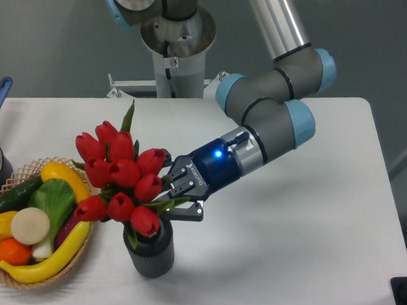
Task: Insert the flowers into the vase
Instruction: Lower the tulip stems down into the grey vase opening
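Robot gripper [166, 193] clamped on red tulip flowers [123, 178], stems entering dark ribbed vase [149, 250] just below, fruit basket [29, 218] left of it

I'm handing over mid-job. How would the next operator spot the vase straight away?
Start at the wicker basket of fruit and vegetables at the table's front left. Just right of it stands the vase, under the red tulips held by the gripper. It is a small, dark grey, ribbed cylinder.

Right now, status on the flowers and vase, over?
Gripper jaws shut on the flowers. Stems at the vase mouth, bunch leaning left. Wicker basket close by on the left, not blocking.
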Controlling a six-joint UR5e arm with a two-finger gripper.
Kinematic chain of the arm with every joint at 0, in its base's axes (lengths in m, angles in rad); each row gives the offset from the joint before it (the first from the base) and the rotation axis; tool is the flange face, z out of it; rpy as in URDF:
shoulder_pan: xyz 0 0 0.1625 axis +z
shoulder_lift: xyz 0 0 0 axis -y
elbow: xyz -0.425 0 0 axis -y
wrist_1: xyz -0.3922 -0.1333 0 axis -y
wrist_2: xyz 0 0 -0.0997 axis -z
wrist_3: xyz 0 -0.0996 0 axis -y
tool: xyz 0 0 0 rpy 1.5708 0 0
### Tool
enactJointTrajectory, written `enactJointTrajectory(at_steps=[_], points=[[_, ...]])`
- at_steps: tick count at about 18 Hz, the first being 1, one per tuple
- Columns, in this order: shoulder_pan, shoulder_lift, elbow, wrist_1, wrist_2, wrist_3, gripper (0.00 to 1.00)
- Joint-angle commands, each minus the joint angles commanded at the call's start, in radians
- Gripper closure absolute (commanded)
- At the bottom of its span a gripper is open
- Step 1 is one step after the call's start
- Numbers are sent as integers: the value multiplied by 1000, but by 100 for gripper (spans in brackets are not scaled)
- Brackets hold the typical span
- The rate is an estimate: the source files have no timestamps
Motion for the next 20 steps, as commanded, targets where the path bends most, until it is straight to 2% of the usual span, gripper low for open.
enactJointTrajectory(at_steps=[9,14,17,20], points=[[5,-35,-35,0,-6,35,77],[8,-78,-37,0,-2,48,76],[5,-100,-55,0,-2,120,73],[6,-98,-68,0,0,127,73]])
